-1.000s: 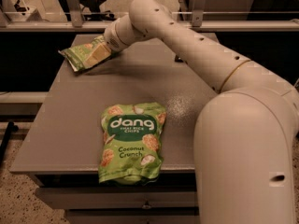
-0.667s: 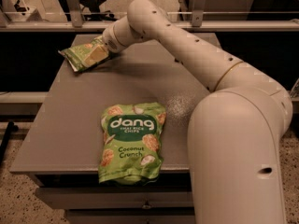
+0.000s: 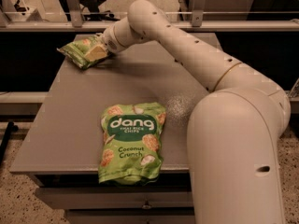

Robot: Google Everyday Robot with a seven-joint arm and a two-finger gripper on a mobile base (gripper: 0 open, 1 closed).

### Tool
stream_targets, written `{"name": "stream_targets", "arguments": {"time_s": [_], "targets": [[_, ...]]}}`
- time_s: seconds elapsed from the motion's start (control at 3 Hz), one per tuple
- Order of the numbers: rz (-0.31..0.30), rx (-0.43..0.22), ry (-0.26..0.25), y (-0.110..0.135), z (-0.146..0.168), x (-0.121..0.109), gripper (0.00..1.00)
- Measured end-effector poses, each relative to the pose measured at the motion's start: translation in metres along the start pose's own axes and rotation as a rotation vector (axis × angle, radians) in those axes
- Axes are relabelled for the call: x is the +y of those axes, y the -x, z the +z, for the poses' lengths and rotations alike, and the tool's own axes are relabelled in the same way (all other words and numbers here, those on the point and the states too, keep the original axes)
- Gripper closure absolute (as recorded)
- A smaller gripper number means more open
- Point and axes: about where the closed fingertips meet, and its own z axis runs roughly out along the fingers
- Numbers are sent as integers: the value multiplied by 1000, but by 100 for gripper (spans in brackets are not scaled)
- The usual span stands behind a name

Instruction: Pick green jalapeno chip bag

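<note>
- Two snack bags lie on the grey surface point(image 3: 65, 125). The larger one, the "dang Coconut Crunch" bag point(image 3: 131, 143), lies flat at the near edge.
- Well beyond the dang bag and to its left, the crinkled green jalapeno chip bag point(image 3: 75, 50) rests by the far corner.
- The tool point(image 3: 100, 48) touches that small bag's end nearest the dang bag. I cannot tell whether it is apart or clamped.
- The white arm point(image 3: 196, 59) rises right of the dang bag and reaches past it.
</note>
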Motion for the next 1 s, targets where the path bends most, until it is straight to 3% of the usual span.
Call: {"name": "stream_targets", "arguments": {"time_s": [0.33, 0.67, 1.0], "targets": [[-9, -33, -21, 12, -17, 0, 87], [-24, -126, -58, 38, -52, -2, 100], [-45, -245, -107, 69, -99, -4, 100]]}}
